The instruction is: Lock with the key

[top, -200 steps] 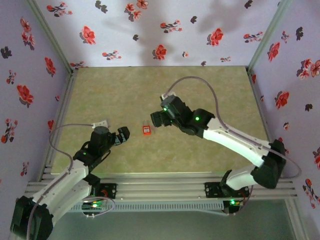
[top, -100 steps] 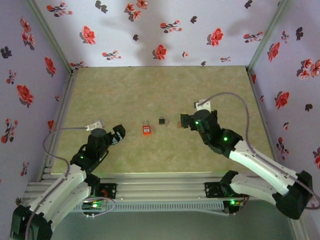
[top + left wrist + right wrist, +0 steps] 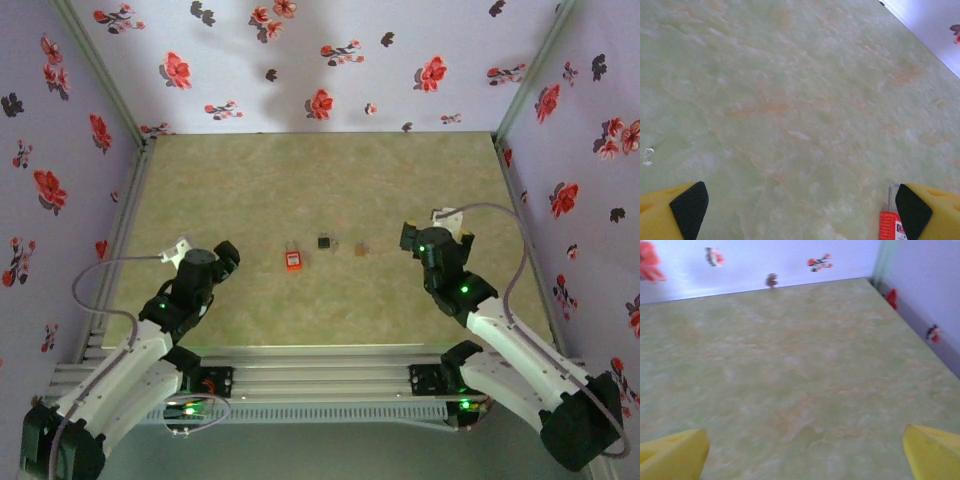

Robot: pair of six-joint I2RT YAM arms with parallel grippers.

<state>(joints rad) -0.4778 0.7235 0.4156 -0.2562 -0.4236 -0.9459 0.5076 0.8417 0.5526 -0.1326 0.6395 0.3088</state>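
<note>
The key (image 3: 325,241), tiny with a black squarish head, lies on the green table between a red padlock (image 3: 293,260) and a small brass padlock (image 3: 361,250). My left gripper (image 3: 227,252) is open and empty, left of the red padlock. In the left wrist view the left gripper (image 3: 800,212) has bare table between its pads, and the red padlock (image 3: 888,225) with its silver shackle lies just inside the right finger (image 3: 912,210). My right gripper (image 3: 408,236) stands open to the right of the brass padlock. The right gripper (image 3: 805,450) holds nothing.
Flowered walls (image 3: 320,60) close the table in at the back and on both sides. A metal rail (image 3: 320,375) runs along the near edge by the arm bases. Bare table (image 3: 320,180) stretches behind the three small things.
My right arm has drawn back to the right from over the middle, uncovering the key and the brass padlock. My left gripper has pulled back a little to the left.
</note>
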